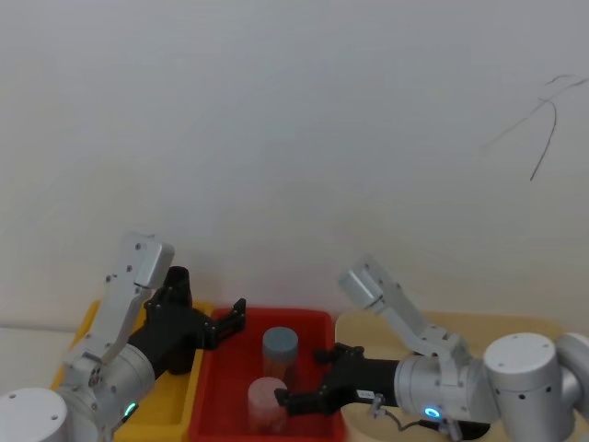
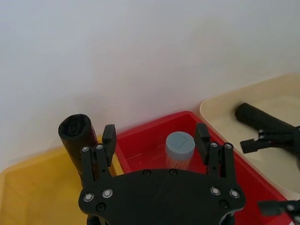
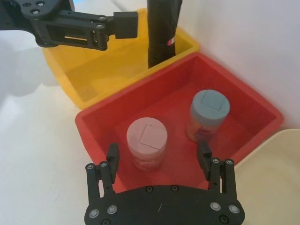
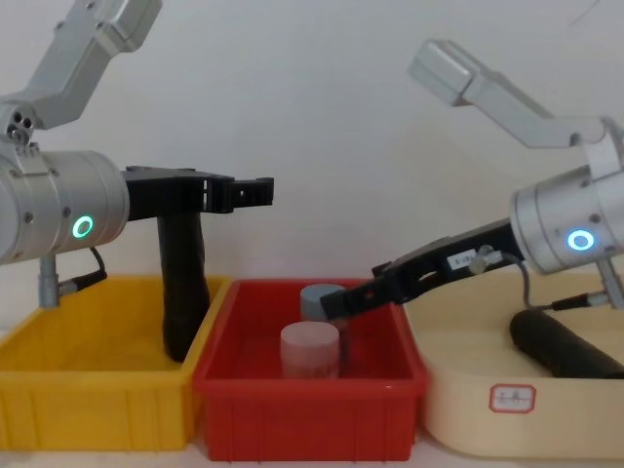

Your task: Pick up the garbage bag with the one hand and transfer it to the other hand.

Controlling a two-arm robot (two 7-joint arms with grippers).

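Observation:
The garbage bag [image 4: 564, 345] is a thick black roll lying on its side in the cream bin [image 4: 468, 409] at the right; it is also in the left wrist view [image 2: 260, 119]. No gripper touches it. My left gripper [image 4: 255, 191], on the green-lit wrist, is open in the air over the border between the yellow and red bins [image 2: 155, 136]. My right gripper [image 4: 341, 298], on the blue-lit wrist, is open and low over the red bin [image 3: 158, 154], its fingers on either side of the space above the two jars.
A taller, slimmer black roll [image 4: 183, 283] stands upright in the yellow bin [image 4: 88, 390], just beside my left gripper. The red bin [image 4: 307, 385] holds a blue-lidded jar [image 3: 210, 112] and a pink-lidded jar [image 3: 146, 140]. A white wall rises close behind the bins.

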